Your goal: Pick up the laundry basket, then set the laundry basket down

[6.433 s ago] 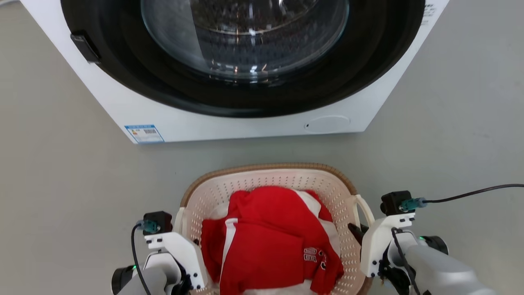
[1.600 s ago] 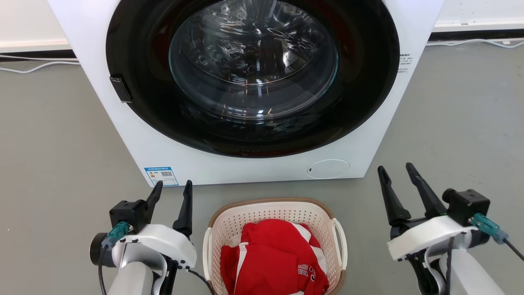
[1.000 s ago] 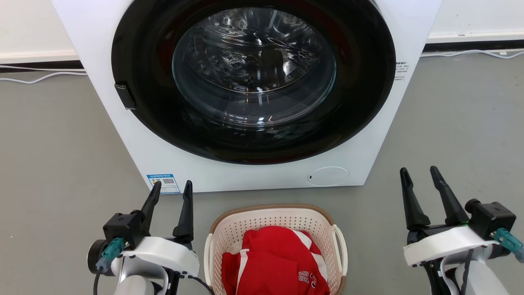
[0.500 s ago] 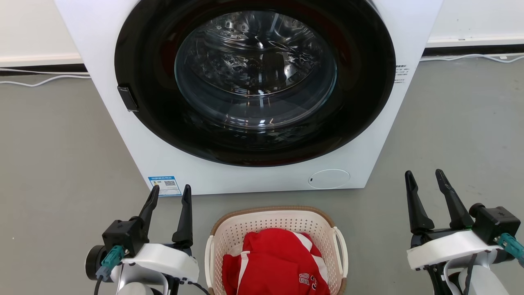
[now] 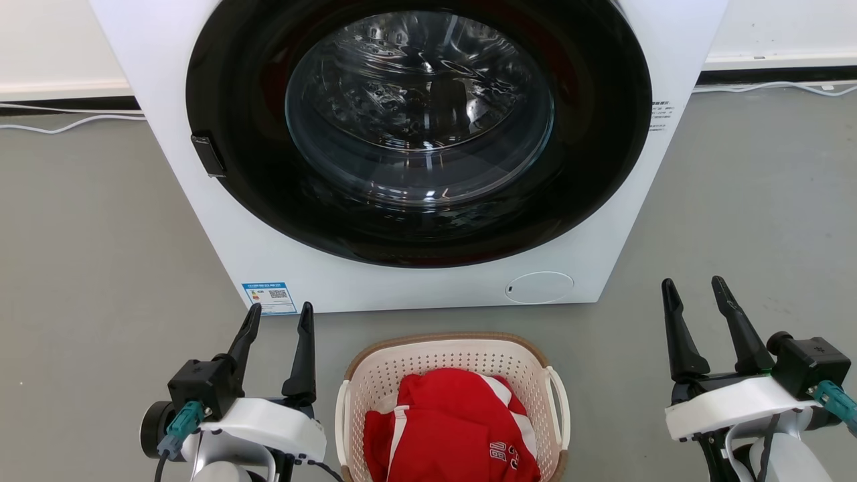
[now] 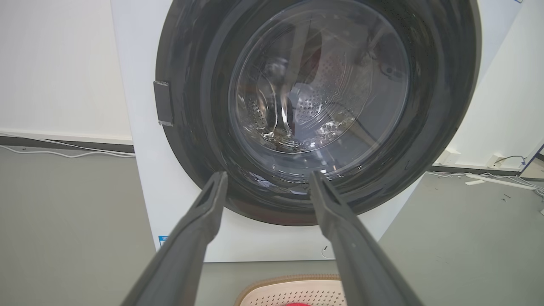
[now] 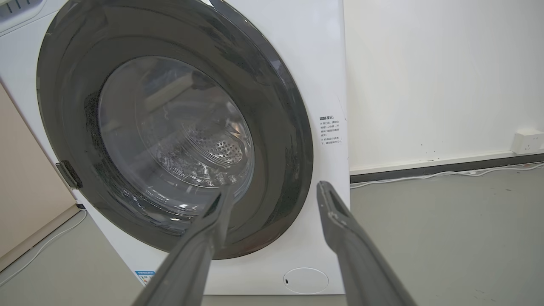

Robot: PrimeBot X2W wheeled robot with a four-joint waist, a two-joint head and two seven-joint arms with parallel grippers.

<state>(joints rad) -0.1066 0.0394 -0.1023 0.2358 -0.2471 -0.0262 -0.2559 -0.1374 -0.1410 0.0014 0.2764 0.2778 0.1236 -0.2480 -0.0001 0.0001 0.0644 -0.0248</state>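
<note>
Clothing [image 5: 448, 428] in red lay heaped in the laundry basket [image 5: 438, 365], which sat on the grey floor [image 5: 100, 268] just before the washing machine [image 5: 415, 284], likely parked there so the load was near the door [image 5: 418, 107]. Its white loop handles [image 5: 561, 408] stood free. The left gripper [image 5: 280, 309] hung just beside its left side and the right gripper [image 5: 692, 282] well off to the right, both spread wide and empty, apparently clear of a finished set-down.

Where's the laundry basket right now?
In the head view the laundry basket sits on the floor at bottom centre, in front of the washing machine, between the left gripper and right gripper.
</note>
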